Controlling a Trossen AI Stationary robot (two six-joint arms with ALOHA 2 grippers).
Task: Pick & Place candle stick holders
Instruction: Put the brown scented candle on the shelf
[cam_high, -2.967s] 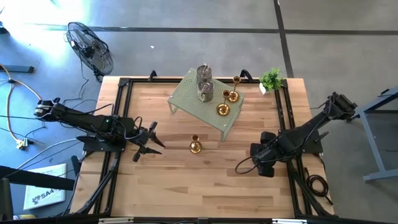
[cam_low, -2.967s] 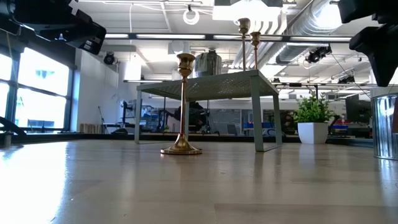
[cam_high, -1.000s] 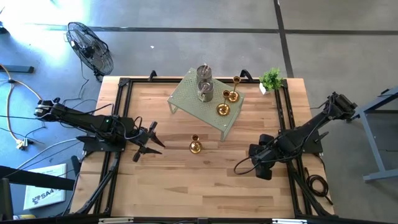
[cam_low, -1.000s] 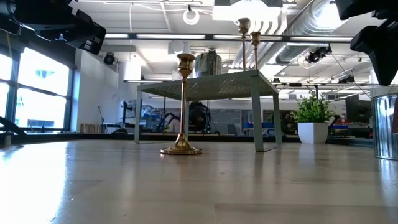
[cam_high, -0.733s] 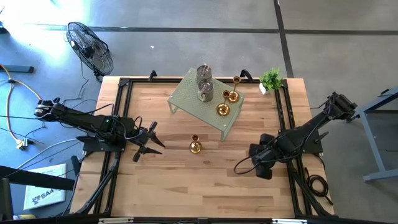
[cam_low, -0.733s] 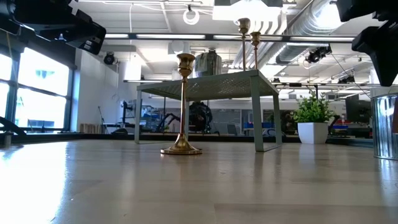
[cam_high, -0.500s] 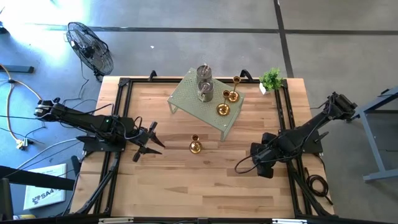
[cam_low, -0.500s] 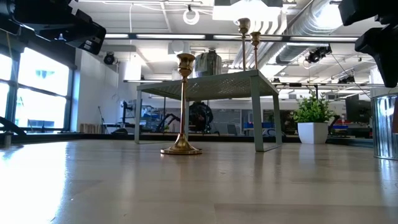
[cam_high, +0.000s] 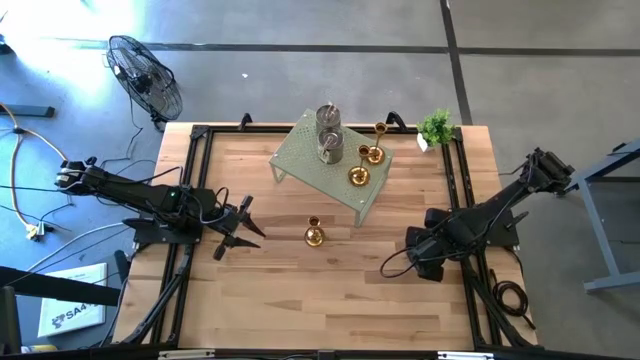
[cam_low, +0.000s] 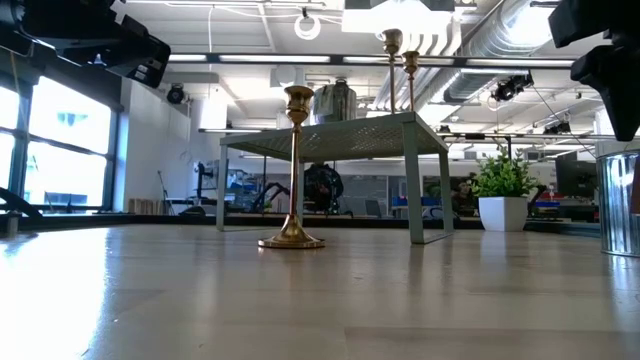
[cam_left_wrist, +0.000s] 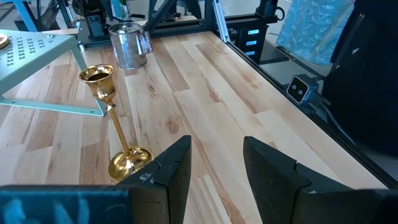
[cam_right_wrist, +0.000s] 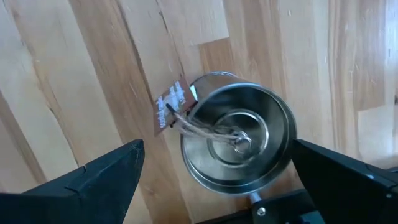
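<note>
A gold candle stick holder (cam_high: 314, 235) stands upright on its round base on the table, in front of the pale green rack (cam_high: 300, 165). It also shows in the left wrist view (cam_left_wrist: 118, 137). Two silver cups (cam_high: 328, 145) and two gold holders (cam_high: 358, 176) stand on the rack. My left gripper (cam_left_wrist: 217, 155) is open and empty, level, to the left of the gold holder. My right gripper (cam_right_wrist: 217, 146) is open wide and points down over a silver cup (cam_right_wrist: 239, 140) with a brown tag, which stands on the table. Its fingers stand apart from the cup on either side.
A small potted plant (cam_high: 436, 127) stands at the far right corner. Black rails (cam_high: 190, 190) run along the table's left and right sides. Bare wood lies between the two grippers and toward the near edge. A fan (cam_high: 145, 75) stands on the floor beyond the table.
My right gripper has drifted a little toward the table's far edge above the silver cup, staying open. The candle stick holders have kept still.
</note>
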